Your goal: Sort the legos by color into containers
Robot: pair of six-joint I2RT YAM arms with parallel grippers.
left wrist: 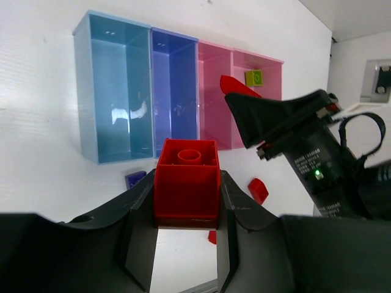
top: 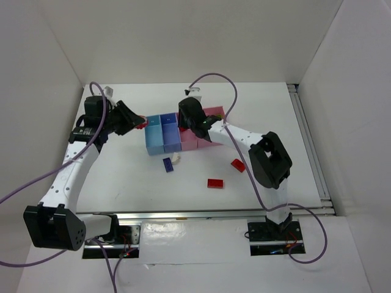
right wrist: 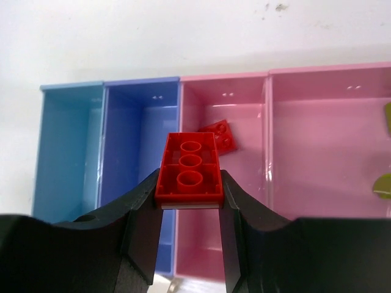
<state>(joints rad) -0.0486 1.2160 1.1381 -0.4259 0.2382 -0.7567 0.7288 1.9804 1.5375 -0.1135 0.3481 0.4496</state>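
From above, my right arm (top: 201,122) covers much of the pink bins (top: 215,112), so I can't tell what lies in them. On the right wrist camera, the picture's right edge cuts off the green piece (right wrist: 383,185). On the left wrist camera, my left fingers (left wrist: 137,232) hide most of the dark blue brick (left wrist: 135,178) and a loose red brick (left wrist: 211,237).

Bright, even light from above; the white bench (top: 201,201) carries only soft, faint shadows; a white glare patch lies on the light blue bin (left wrist: 128,113) floor; both wrist views' near foregrounds are dark and slightly blurred.
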